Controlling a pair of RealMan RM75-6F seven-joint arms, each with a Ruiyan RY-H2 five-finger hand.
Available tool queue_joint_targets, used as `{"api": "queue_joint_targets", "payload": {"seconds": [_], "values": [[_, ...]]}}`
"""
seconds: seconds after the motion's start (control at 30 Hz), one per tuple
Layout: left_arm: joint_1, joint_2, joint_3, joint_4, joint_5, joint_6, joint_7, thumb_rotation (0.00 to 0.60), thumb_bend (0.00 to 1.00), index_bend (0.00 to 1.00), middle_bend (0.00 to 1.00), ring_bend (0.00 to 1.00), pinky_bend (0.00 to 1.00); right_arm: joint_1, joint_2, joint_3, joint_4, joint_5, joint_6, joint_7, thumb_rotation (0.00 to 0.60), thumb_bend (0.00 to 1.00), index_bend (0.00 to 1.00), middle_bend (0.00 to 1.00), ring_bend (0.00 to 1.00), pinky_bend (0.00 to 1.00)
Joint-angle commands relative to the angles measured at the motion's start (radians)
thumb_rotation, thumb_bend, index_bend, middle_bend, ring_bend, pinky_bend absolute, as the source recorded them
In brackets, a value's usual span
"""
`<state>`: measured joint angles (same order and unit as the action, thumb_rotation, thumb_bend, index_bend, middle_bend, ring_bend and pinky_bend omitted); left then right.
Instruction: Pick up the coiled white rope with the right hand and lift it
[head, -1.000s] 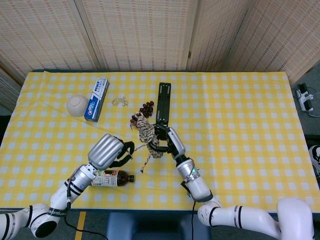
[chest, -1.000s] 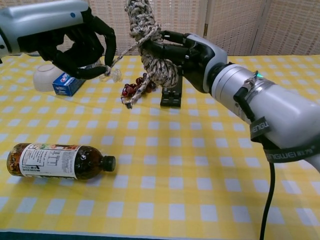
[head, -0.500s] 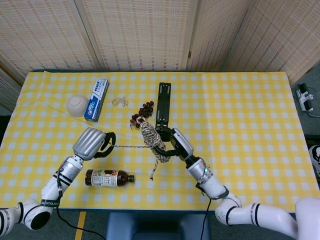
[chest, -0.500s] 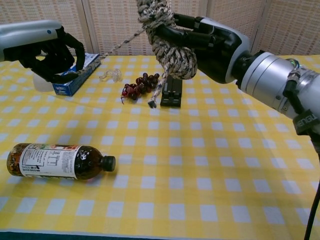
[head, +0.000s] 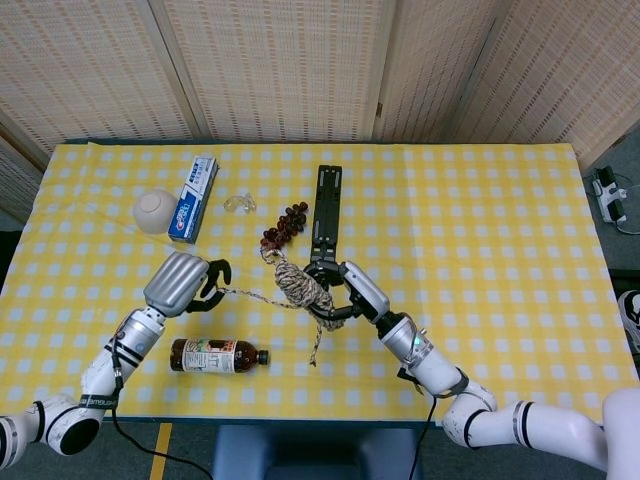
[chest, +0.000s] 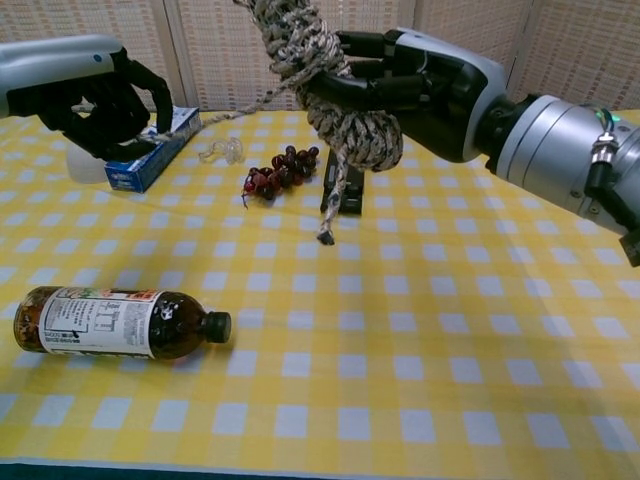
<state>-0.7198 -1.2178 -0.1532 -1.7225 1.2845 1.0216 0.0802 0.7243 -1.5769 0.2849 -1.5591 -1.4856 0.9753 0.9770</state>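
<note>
A: What is the biggest thing here?

B: The table, under a yellow and white checked cloth. On it, near the left, a brown bottle lies on its side with its black cap pointing right.

A: And the arms?

B: The right hand grips the coiled white rope, fingers wrapped round the bundle, which hangs clear above the cloth near the table's middle (one loose end dangles below it). The left hand is letting go of a strand that runs taut from the coil to the left.

A: So both hands have hold of the rope?

B: Not quite: the right on the coil, the left letting go of the strand.

A: What else lies on the cloth?

B: A black bracket runs away towards the far side, just right of a bunch of dark red grapes. Further left lie a blue and white toothpaste box, with a white bowl upside down just beside it, and a small clear piece between box and grapes; I cannot tell what that is.
</note>
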Motion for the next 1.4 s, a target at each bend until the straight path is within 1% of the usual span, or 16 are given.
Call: {"api": "queue_joint_targets", "payload": {"seconds": [0.03, 0.1, 0.13, 0.2, 0.23, 0.4, 0.53, 0.6, 0.7, 0.8, 0.93, 1.03, 1.17, 1.4], "values": [[0.002, 0.019, 0.009, -0.025, -0.032, -0.032, 0.010, 0.600, 0.36, 0.16, 0.47, 0.47, 0.65, 0.006, 0.008, 0.001, -0.013, 0.025, 0.001, -0.053, 0.600, 0.61, 0.88, 0.73, 0.77, 0.69], [0.008, 0.023, 0.013, -0.026, -0.049, -0.033, 0.022, 0.600, 0.34, 0.07, 0.32, 0.32, 0.51, 0.009, 0.016, 0.004, -0.020, 0.038, -0.001, -0.092, 0.600, 0.61, 0.88, 0.73, 0.77, 0.69], [0.014, 0.021, 0.015, -0.023, -0.053, -0.027, 0.027, 0.600, 0.34, 0.05, 0.28, 0.27, 0.46, 0.010, 0.019, 0.005, -0.022, 0.043, -0.001, -0.110, 0.600, 0.61, 0.88, 0.73, 0.77, 0.69], [0.034, 0.023, 0.024, -0.015, -0.062, -0.008, 0.033, 0.600, 0.34, 0.05, 0.24, 0.23, 0.39, 0.011, 0.021, 0.008, -0.025, 0.054, 0.009, -0.159, 0.600, 0.61, 0.88, 0.73, 0.77, 0.69], [0.045, 0.026, 0.028, -0.011, -0.063, 0.007, 0.036, 0.600, 0.34, 0.05, 0.23, 0.22, 0.38, 0.011, 0.023, 0.009, -0.030, 0.059, 0.010, -0.174, 0.600, 0.61, 0.88, 0.73, 0.77, 0.69], [0.133, 0.012, 0.048, 0.062, -0.037, 0.149, 0.054, 0.600, 0.34, 0.07, 0.23, 0.22, 0.34, 0.011, 0.045, 0.009, -0.058, 0.084, 0.009, -0.242, 0.600, 0.61, 0.88, 0.73, 0.76, 0.69], [0.217, -0.020, 0.061, 0.190, -0.007, 0.283, 0.048, 0.600, 0.34, 0.11, 0.23, 0.22, 0.32, 0.008, 0.070, 0.006, -0.085, 0.113, -0.002, -0.294, 0.600, 0.61, 0.88, 0.73, 0.77, 0.70], [0.257, -0.030, 0.070, 0.250, 0.000, 0.327, 0.035, 0.600, 0.34, 0.13, 0.23, 0.22, 0.29, 0.007, 0.087, 0.006, -0.104, 0.141, -0.014, -0.330, 0.600, 0.61, 0.88, 0.73, 0.77, 0.70], [0.303, -0.029, 0.085, 0.300, 0.003, 0.357, -0.009, 0.600, 0.33, 0.14, 0.23, 0.22, 0.27, 0.007, 0.114, 0.012, -0.139, 0.188, -0.038, -0.366, 0.600, 0.61, 0.88, 0.73, 0.77, 0.70], [0.350, -0.011, 0.114, 0.341, 0.022, 0.366, -0.058, 0.600, 0.33, 0.14, 0.23, 0.22, 0.25, 0.004, 0.142, 0.016, -0.173, 0.226, -0.051, -0.406, 0.600, 0.61, 0.88, 0.73, 0.78, 0.71], [0.400, -0.002, 0.138, 0.378, 0.047, 0.396, -0.079, 0.600, 0.33, 0.15, 0.23, 0.21, 0.23, -0.004, 0.164, 0.020, -0.201, 0.253, -0.058, -0.415, 0.600, 0.61, 0.88, 0.73, 0.78, 0.71], [0.438, -0.003, 0.149, 0.395, 0.068, 0.433, -0.098, 0.600, 0.33, 0.15, 0.23, 0.21, 0.22, -0.009, 0.174, 0.020, -0.210, 0.262, -0.060, -0.418, 0.600, 0.61, 0.88, 0.73, 0.77, 0.71], [0.488, 0.000, 0.163, 0.379, 0.089, 0.477, -0.111, 0.600, 0.33, 0.15, 0.23, 0.21, 0.21, -0.017, 0.184, 0.021, -0.219, 0.266, -0.061, -0.413, 0.600, 0.61, 0.88, 0.73, 0.77, 0.71], [0.562, 0.032, 0.193, 0.275, 0.127, 0.531, -0.105, 0.600, 0.33, 0.17, 0.23, 0.20, 0.21, -0.026, 0.191, 0.022, -0.222, 0.264, -0.063, -0.400, 0.600, 0.61, 0.88, 0.73, 0.78, 0.71]]}}
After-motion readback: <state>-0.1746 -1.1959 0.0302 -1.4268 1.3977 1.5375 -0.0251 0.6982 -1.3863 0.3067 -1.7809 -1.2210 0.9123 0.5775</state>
